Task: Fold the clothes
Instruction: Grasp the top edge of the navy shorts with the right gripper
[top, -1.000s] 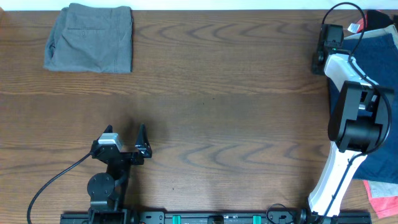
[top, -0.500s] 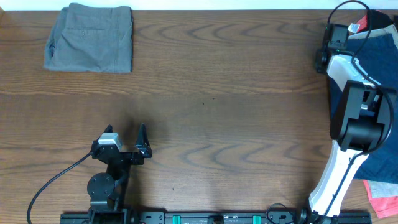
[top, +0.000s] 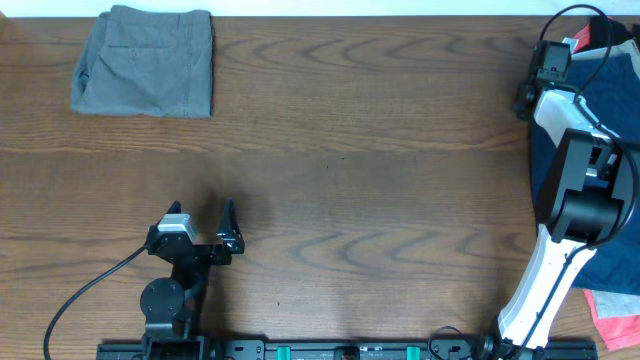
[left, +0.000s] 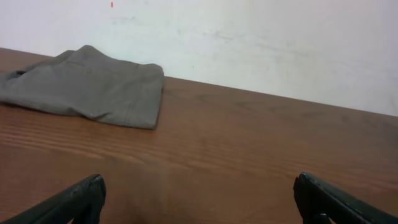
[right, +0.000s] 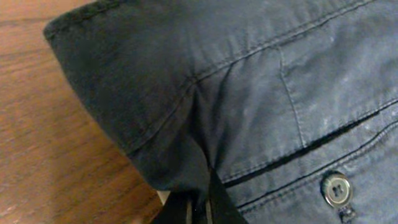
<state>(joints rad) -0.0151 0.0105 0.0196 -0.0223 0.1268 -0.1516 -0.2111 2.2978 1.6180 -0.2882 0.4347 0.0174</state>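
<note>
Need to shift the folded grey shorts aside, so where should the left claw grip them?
Probably the near right corner of the grey shorts, coming in low from the robot's side. They lie flat in stacked layers, and that straight edge faces the open left claw, so one finger could slide under it.

The right tool (right: 199, 208) has shifted rightward onto the navy shorts (right: 261, 81).

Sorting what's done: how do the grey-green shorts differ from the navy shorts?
The grey-green shorts are folded compactly at the far-left corner; the navy shorts sprawl along the right edge. The grey-green shorts lie untouched; the navy shorts are pinched by the right tool. Both show a slit pocket.
</note>
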